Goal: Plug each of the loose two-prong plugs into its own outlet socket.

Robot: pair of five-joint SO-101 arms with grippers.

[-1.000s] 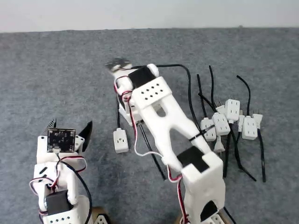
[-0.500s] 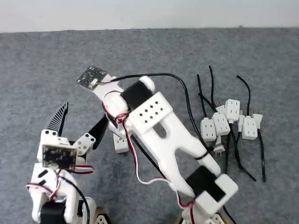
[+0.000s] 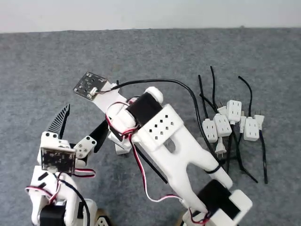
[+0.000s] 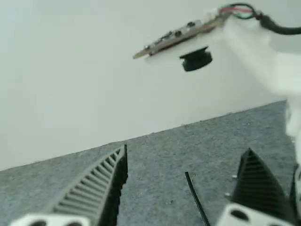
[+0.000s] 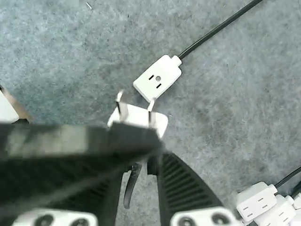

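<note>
Plug (image 5: pixel 139 118): clenched in right gripper (image 5: pixel 141 147), prongs pointing at socket (image 5: pixel 157 84) just beyond, whose long axis lies oblique, slots apparently facing up. Left gripper (image 4: pixel 186 151): spread, empty.

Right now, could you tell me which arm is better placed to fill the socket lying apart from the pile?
Right. The right claw is shut on a white two-prong plug, prongs pointing toward the outlet socket close ahead. The left claw is open and empty.

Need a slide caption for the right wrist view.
Right gripper holds a white two-prong plug, prongs pointing toward a loose outlet socket on the grey carpet.
</note>
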